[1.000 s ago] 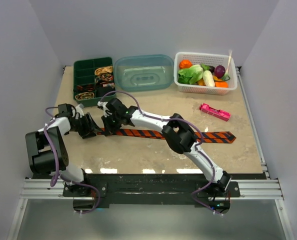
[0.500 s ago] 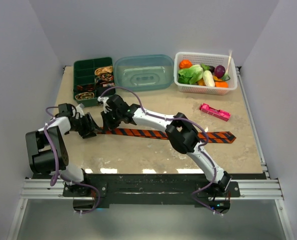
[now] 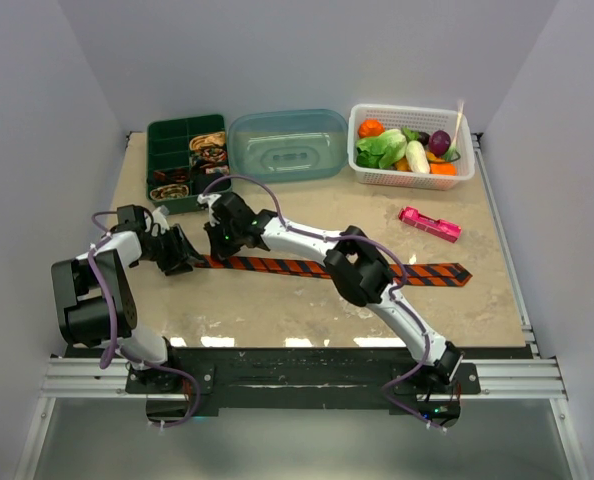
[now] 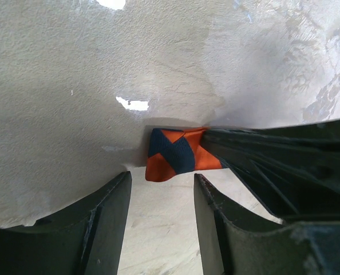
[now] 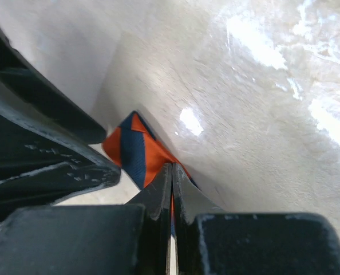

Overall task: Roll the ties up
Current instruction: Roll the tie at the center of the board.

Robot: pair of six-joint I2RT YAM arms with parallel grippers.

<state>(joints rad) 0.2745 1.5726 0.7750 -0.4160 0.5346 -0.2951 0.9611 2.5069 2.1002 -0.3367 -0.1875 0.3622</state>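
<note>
- Pinching one end of the tie (image 3: pixel 432 274) in front of the box (image 3: pixel 155 128), the right gripper (image 5: pixel 171 169) has its jaws pressed together on the fabric.
- Left gripper (image 4: pixel 161 183): jaws spread, just beside that end.
- Tie lies flat on the table (image 3: pixel 277 312), stretching rightward past the box.

The left arm (image 3: pixel 105 262) sits folded close to its base, the left gripper (image 4: pixel 161 184) low over the table with its jaws partly apart. The right arm (image 3: pixel 299 238) reaches far across to the left. The right gripper (image 5: pixel 171 172) meets the left gripper, its 2 fingers pressed together on the orange tie (image 5: pixel 137 152).
</note>
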